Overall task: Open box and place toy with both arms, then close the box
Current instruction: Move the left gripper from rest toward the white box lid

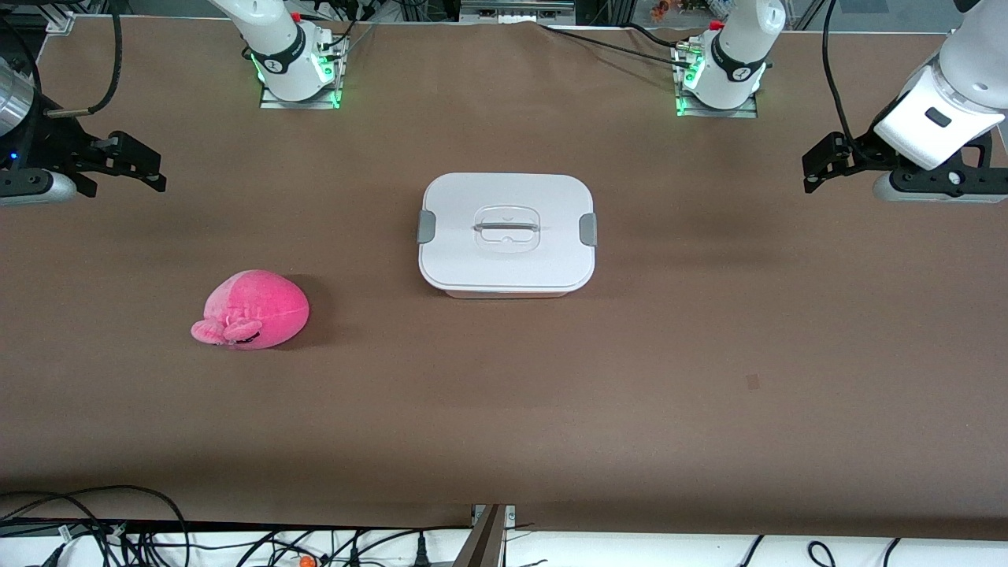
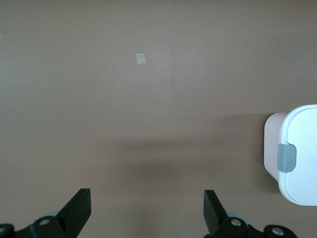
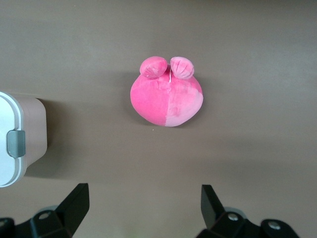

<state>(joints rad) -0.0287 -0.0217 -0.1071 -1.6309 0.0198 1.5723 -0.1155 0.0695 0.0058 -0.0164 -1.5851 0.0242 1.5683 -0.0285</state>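
The box (image 1: 506, 233) stands in the middle of the table, its white lid on, grey clips at both ends and a clear handle in the centre. The hot-pink toy (image 1: 250, 309) lies on the table toward the right arm's end, nearer to the front camera than the box. My left gripper (image 1: 820, 165) hangs open and empty over bare table at the left arm's end. My right gripper (image 1: 142, 164) hangs open and empty over bare table at the right arm's end. The left wrist view shows one end of the box (image 2: 297, 154). The right wrist view shows the toy (image 3: 167, 96) and the box's end (image 3: 20, 144).
The table is covered in brown paper (image 1: 630, 394). A small pale patch (image 2: 140, 58) lies on it near the left arm's end, also in the front view (image 1: 753, 382). Cables (image 1: 94, 528) run along the edge nearest the front camera.
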